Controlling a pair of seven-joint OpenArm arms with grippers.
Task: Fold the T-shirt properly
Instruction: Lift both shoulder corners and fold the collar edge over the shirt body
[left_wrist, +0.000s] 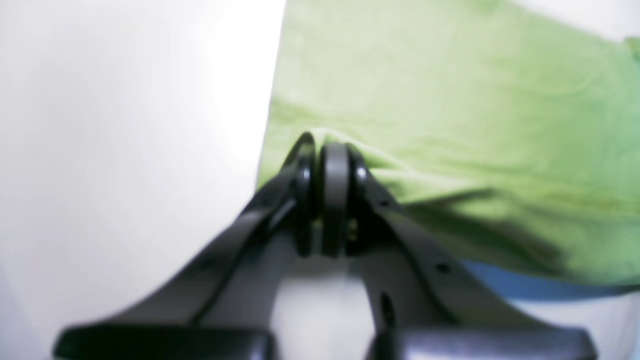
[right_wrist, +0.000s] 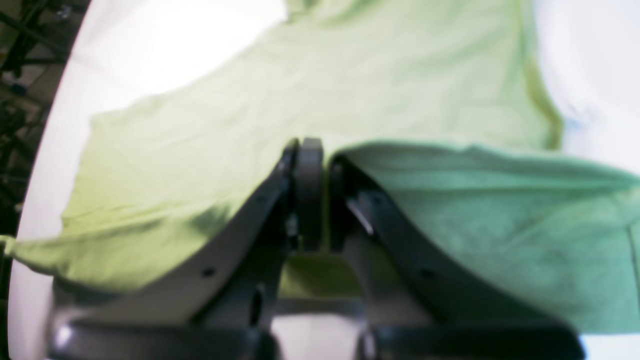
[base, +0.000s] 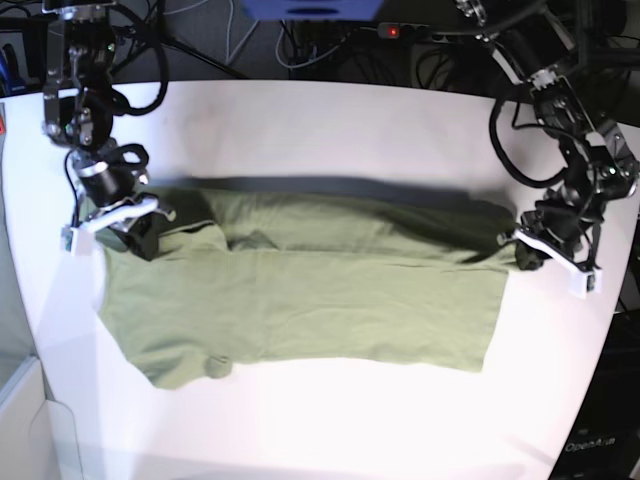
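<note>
The white worktop (base: 330, 420) fills most of the base view, its far edge curving in front of a dark clutter of cables and stands from 10 to 2 o'clock. On it the T-shirt (base: 300, 300) lies spread out at the centre, with its long axis running from 9 to 3 o'clock; its near part rests flat, while its far edge is raised into a taut ridge strung between the two arms, with a dark band of shadow behind it. The right gripper (base: 140, 225) sits at the shirt's 9 o'clock end, its jaws pressed together on a pinch of green cloth near the sleeve and shoulder; the right wrist view shows the fabric folding over those jaws. The left gripper (base: 530, 250) is at the 3 o'clock end, its jaws likewise clamped on the cloth's corner, as the left wrist view shows with the fabric bunching at the tips. So each arm holds its own end of the same far edge and neither is nearer than the other. Judging by this, the fold is only in its first half: the lifted edge would need to travel toward 6 o'clock, both ends together, to lay it over the near half without skewing.
</note>
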